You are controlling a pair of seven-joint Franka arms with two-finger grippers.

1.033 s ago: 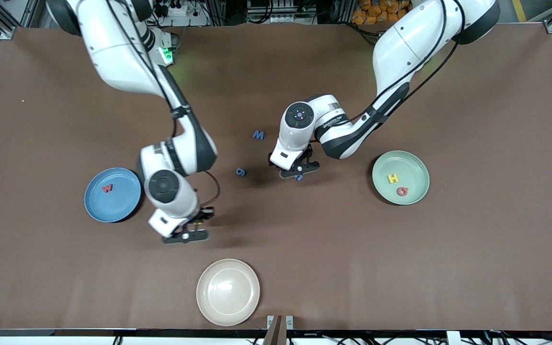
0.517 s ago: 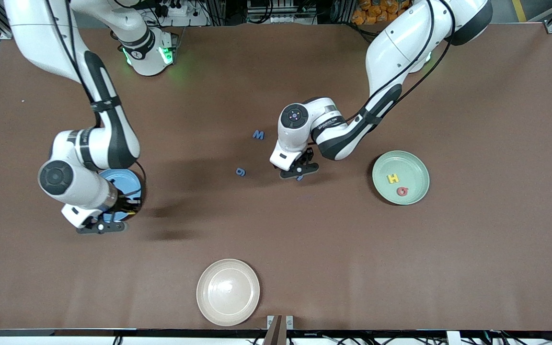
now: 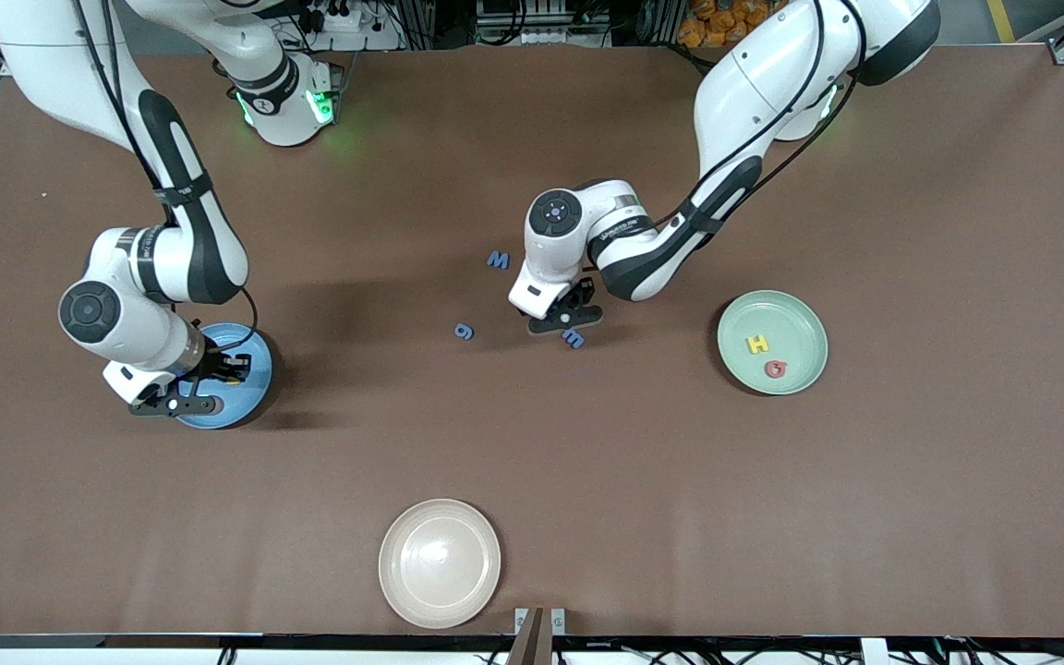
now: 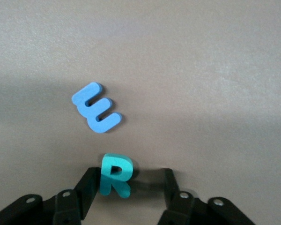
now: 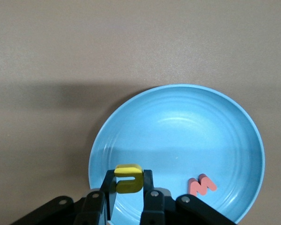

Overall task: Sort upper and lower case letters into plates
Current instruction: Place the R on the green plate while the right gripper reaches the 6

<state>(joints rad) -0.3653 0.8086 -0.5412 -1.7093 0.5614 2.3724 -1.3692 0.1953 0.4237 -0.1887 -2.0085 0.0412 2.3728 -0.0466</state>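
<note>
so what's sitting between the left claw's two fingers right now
A small teal letter R stands between the left claw fingers, close against one of them with a gap to the other; bare brown table lies under it. The left wrist view shows this.

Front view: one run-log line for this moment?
right hand: yellow letter gripped, over blue plate | left hand: around teal R

On my brown counter (image 3: 911, 517) I see a cream plate (image 3: 440, 563) nearest the camera, farther from it a blue plate (image 3: 250, 392), a mint plate (image 3: 772, 319), and three loose blue letters (image 3: 573, 339).
</note>
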